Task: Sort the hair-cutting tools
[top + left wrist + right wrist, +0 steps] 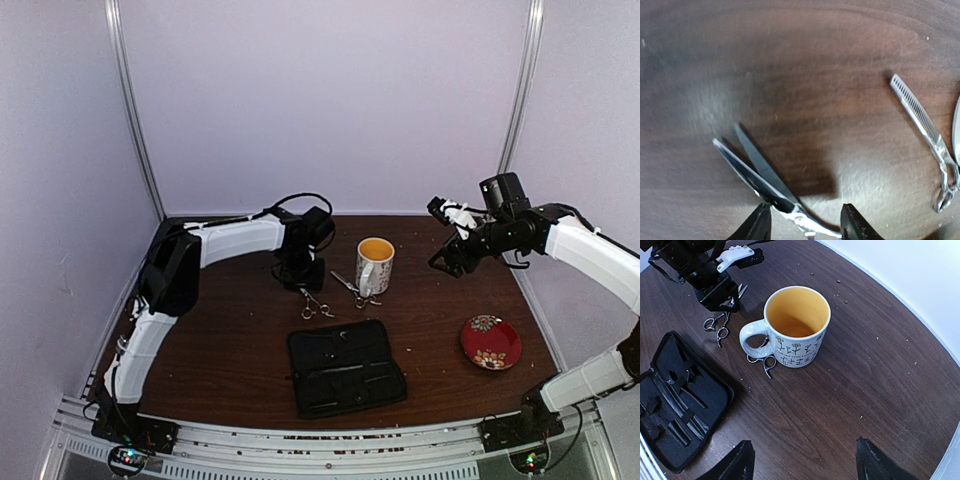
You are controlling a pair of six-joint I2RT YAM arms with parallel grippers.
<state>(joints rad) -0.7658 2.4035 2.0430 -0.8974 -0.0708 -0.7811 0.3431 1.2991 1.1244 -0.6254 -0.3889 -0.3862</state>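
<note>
One pair of silver scissors [757,177] lies on the brown table with its blades spread. My left gripper [807,226] is down over its pivot, open, one finger on each side; the left finger is close against the blade and a gap shows at the right one. From above, this pair [316,305] pokes out below the left gripper [300,278]. A second pair with a toothed blade [922,120] lies to the right, beside the mug [352,288]. My right gripper [802,465] hangs open and empty above bare table.
A white patterned mug [797,327] stands mid-table, the second scissors' ring handles [764,361] showing beside its handle. An open black case [345,368] lies near the front, with thin dark items strapped inside. A red floral plate [491,342] sits at the right.
</note>
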